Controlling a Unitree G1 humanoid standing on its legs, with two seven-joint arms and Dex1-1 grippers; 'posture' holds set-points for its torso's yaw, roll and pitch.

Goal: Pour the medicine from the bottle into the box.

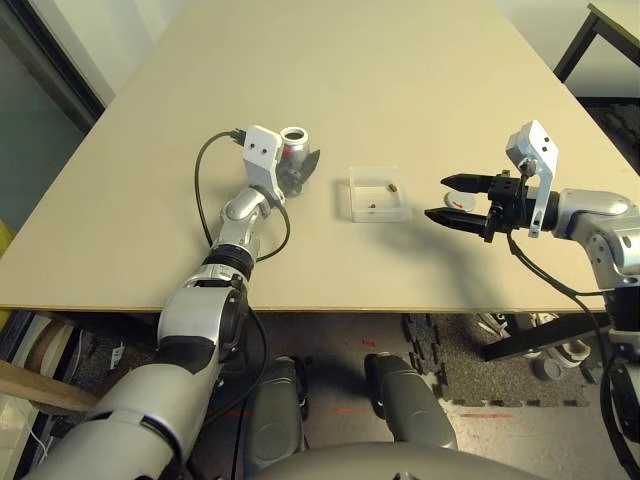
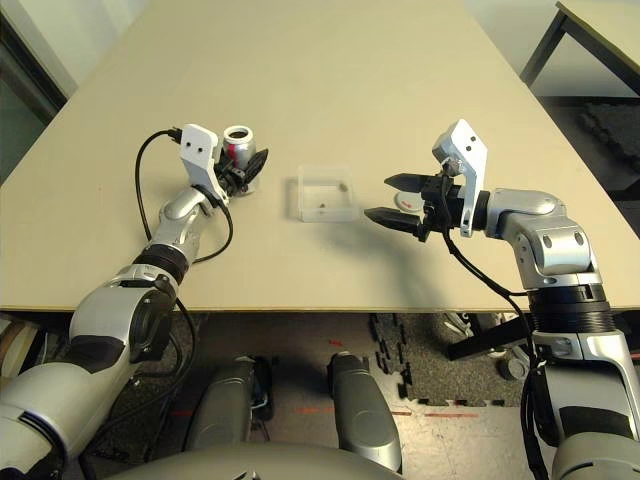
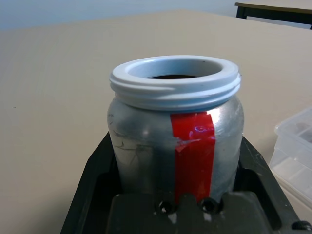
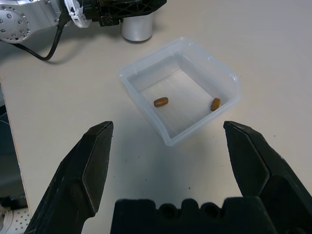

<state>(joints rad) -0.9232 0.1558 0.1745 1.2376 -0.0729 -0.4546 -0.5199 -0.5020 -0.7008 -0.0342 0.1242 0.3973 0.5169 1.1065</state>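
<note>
— Two grippers over the wide beige wooden table (image 1: pixel 400 90)?
— Yes. The right gripper (image 1: pixel 456 201), jaws wide apart, sits beside the clear square plastic box (image 1: pixel 378 193); the left gripper (image 2: pixel 243 166) clamps the upright, uncapped silver-grey red-taped bottle (image 3: pixel 176 141).
— The small brown oval pills (image 4: pixel 161 102)?
— Two in the box — the bottle's inside looks too dark to judge.

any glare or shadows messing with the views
Left wrist view: a bright glint on the red tape of the bottle. Left eye view: the right gripper casts a soft shadow on the table. Right wrist view: even light, both pills in the box read clearly.
</note>
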